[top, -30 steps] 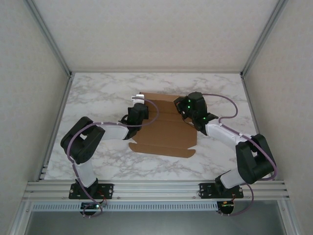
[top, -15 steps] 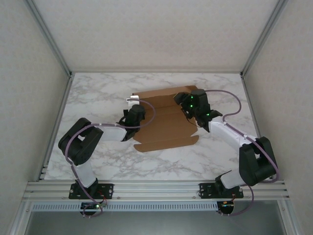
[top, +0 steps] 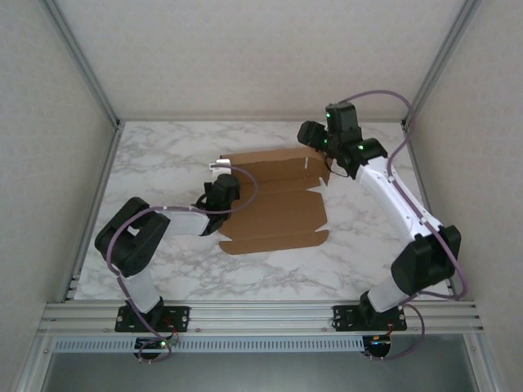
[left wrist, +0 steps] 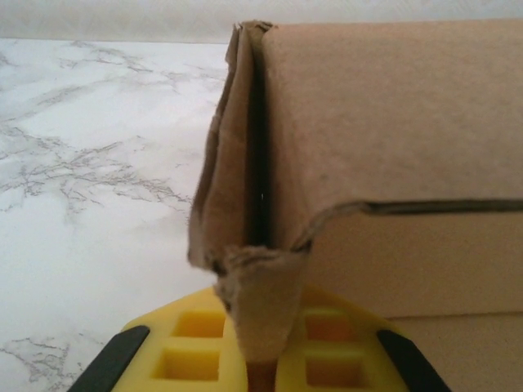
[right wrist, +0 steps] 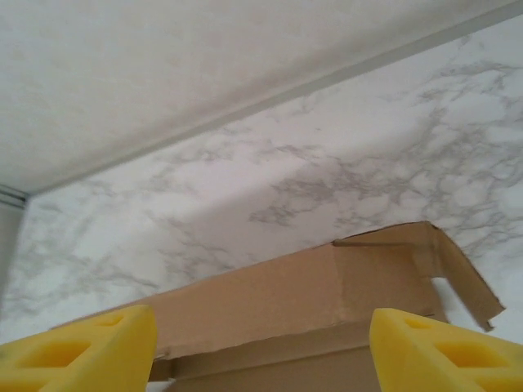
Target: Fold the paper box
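Observation:
The paper box (top: 274, 204) is a brown cardboard sheet, partly folded, lying in the middle of the marble table (top: 163, 155). Its far panel stands up along the back edge. My left gripper (top: 219, 171) is at the box's left far corner. In the left wrist view the left gripper (left wrist: 261, 367) is shut, its yellow fingers (left wrist: 184, 347) pinching a crumpled cardboard tab of the box (left wrist: 392, 122). My right gripper (top: 315, 140) hangs above the box's far right corner. In the right wrist view the right gripper (right wrist: 261, 351) is open, with the box's raised panel (right wrist: 286, 294) beyond it, untouched.
White walls with aluminium frame posts (top: 86, 69) enclose the table on the left, back and right. Bare marble lies on both sides of the box and in front of it, up to the rail (top: 261, 314) where the arm bases sit.
The right gripper opened, let go of the box's far right part and rose toward the back right. The box shifted slightly and its far panel now stands up. The left gripper kept its pinch.

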Motion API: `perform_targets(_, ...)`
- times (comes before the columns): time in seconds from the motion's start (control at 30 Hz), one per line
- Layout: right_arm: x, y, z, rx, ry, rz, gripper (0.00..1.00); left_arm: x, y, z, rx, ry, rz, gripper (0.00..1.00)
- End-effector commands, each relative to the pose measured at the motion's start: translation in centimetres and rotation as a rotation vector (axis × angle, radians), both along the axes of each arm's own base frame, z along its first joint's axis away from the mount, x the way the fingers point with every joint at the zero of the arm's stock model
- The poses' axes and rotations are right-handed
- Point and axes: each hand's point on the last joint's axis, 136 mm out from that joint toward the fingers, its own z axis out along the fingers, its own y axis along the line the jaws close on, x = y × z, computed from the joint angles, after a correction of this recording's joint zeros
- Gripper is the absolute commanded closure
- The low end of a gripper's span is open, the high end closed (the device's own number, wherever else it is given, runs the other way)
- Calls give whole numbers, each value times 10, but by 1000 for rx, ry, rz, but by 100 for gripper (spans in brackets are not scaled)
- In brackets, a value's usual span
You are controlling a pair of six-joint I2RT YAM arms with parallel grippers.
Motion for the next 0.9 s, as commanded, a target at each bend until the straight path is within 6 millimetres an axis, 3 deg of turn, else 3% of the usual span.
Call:
perform_targets(0.0, -8, -12, -46, -166, 168, 31, 32, 0, 1, 1, 7, 15, -30, 100)
perform_targets(0.3, 6, -12, -89, -103, 270, 42, 33, -2, -1, 3, 11, 11, -51, 100)
perform_targets(0.5, 10, 15, -89, 115, 259, 165, 33, -2, -4, 4, 6, 4, -66, 100)
perform_targets(0.87, 21, 42, -96, 421, 285, 202, 37, -4, -5, 3, 12, 5, -68, 100)
